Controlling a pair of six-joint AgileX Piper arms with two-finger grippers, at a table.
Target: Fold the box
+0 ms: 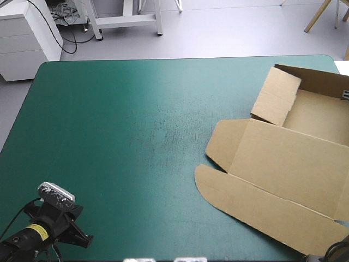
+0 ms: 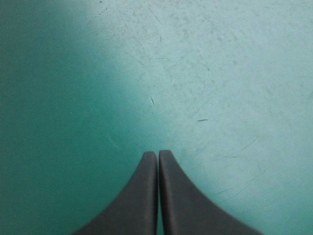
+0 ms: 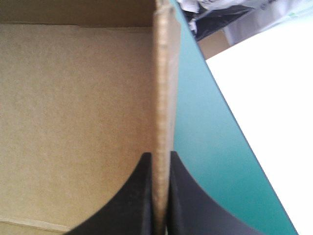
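Two hands, very different jobs. The right hand (image 3: 159, 155) is clamped on an upright wall (image 3: 164, 73) of the brown box of cut corrugated board (image 1: 322, 117). The board's raw edge runs up between its black fingers, with the tray's floor on one side and a strip of the teal-green surface (image 1: 136, 136) on the other. The left hand (image 2: 158, 154) is clenched on nothing. Its fingers meet in a point over bare cover near the near-left corner, well apart from the box.

The box sits at the surface's right side, running out of the high view there. Its far part is a tray with the far wall and the left wall (image 1: 276, 95) raised. The broad lid panel (image 1: 289, 164) lies flat toward the near edge, its rounded flap (image 1: 218, 188) untucked.

By my reading, the step in hand is raising and setting the tray's right-side wall. The next move likely calls for folding that wall inward and pressing it down to lock. The left hand would probably need to cross the surface and steady the opposite wall — otherwise the light board may slide.
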